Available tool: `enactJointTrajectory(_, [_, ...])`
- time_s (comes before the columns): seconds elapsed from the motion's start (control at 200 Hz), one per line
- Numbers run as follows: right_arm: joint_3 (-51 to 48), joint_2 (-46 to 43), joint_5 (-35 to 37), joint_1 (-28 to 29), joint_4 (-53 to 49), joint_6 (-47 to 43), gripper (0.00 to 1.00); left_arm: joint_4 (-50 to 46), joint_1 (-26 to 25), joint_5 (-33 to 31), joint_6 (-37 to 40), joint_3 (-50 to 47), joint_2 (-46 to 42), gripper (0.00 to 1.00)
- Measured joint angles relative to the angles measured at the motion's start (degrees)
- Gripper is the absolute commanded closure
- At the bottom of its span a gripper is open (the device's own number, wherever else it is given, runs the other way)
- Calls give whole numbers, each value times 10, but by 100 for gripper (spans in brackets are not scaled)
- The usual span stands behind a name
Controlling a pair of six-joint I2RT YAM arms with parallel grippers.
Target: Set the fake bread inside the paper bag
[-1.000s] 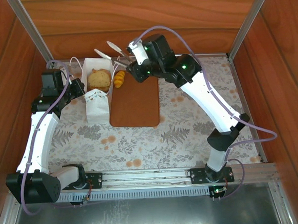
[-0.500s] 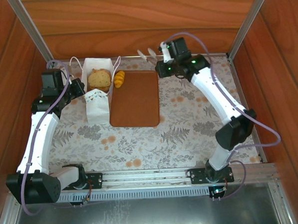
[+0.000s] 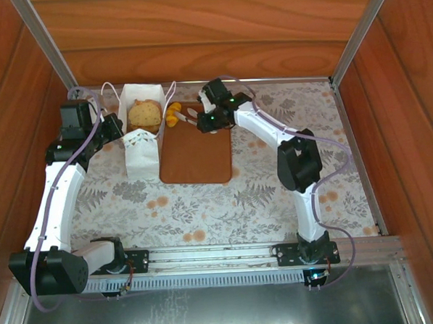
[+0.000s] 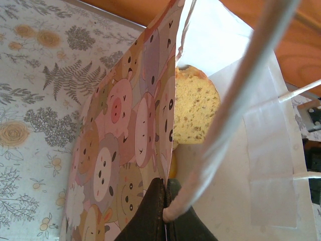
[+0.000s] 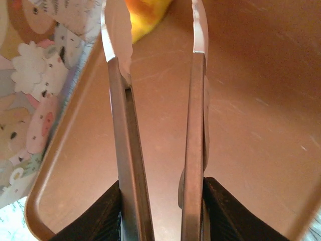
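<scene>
The table (image 3: 204,206) is covered with a pale cloth printed with grey ferns and orange flowers, and is enclosed by wooden walls (image 3: 195,32) on three sides. A flat brown rectangular tray (image 3: 198,157) is laid on the cloth, left of centre and toward the far edge. The paper bag (image 3: 141,155) is stood upright just beside the tray's left edge, with its mouth opened upward.

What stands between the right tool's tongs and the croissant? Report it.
Nothing visible. The tongs point straight at the croissant, with bare tray between; the bag stands beside it, not in the path.
</scene>
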Motion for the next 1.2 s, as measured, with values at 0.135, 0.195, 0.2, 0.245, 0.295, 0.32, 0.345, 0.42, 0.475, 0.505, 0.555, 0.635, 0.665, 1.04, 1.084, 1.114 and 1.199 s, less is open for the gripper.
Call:
enactJointTrajectory(0.135, [23,14,0,14,13,0,56,1,0,0,0,-3,-1,100])
enactJointTrajectory(0.195, [32,19,2,16,15,0,55,1,0,0,0,-3,-2,100])
enactJointTrajectory(0.2, [34,20,2,16,15,0,55,1,0,0,0,-3,-2,100])
enactJointTrajectory(0.245, [43,26,5,17,15,-1,55,1,0,0,0,-3,-2,100])
enactJointTrajectory(0.295, [55,35,13,19,14,-4,55,1,0,0,0,-3,-3,100])
enactJointTrajectory(0.32, [60,40,18,19,13,-5,55,1,0,0,0,-3,-3,100])
enactJointTrajectory(0.345, [66,46,22,20,10,-7,55,1,0,0,0,-3,-3,100])
enactJointTrajectory(0.42, [80,62,35,21,5,-14,55,1,0,0,0,-3,-3,100])
enactJointTrajectory(0.475, [86,71,43,23,2,-17,54,1,0,0,0,-4,-3,100])
enactJointTrajectory(0.505, [87,76,46,23,0,-19,55,1,0,0,0,-5,-3,100])
enactJointTrajectory(0.555, [89,82,46,24,-3,-21,54,2,0,0,0,-5,-3,100])
enactJointTrajectory(0.635, [92,90,46,28,-9,-24,55,2,0,0,0,-5,-4,100])
enactJointTrajectory(0.665, [93,91,46,30,-11,-25,55,2,0,0,0,-5,-5,100])
enactJointTrajectory(1.04, [107,92,52,42,-29,-25,63,1,0,0,0,-8,-10,100])
enactJointTrajectory(1.084, [107,92,52,42,-33,-26,66,1,0,0,0,-8,-10,100])
enactJointTrajectory(1.114, [107,92,52,43,-36,-26,69,1,0,0,0,-8,-10,100])
enactJointTrajectory(1.199, [106,92,56,43,-45,-26,78,1,0,0,0,-8,-10,100])
